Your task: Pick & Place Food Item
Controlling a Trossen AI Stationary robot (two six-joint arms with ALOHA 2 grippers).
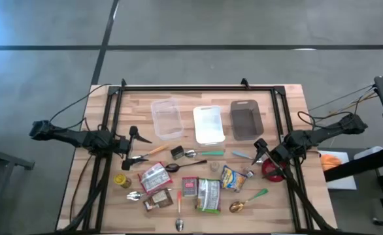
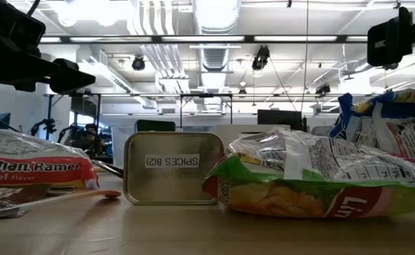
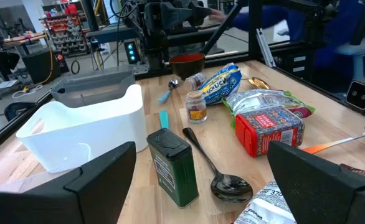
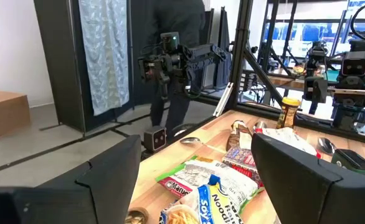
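Past the right gripper (image 4: pixel 195 180), its two dark fingers (image 4: pixel 307 180) spread wide with nothing between them, food packets lie on the wooden counter (image 4: pixel 213 134): a yellow noodle bag (image 4: pixel 217 202), a red-labelled packet (image 4: pixel 182 177), a jar with a yellow lid (image 4: pixel 289 112) farther off.

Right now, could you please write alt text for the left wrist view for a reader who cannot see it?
The open left gripper hovers over a wooden table before a dark green tin and a black spoon. Nearby are a white plastic bin, a red packet, a small spice jar and a yellow-and-blue snack bag.
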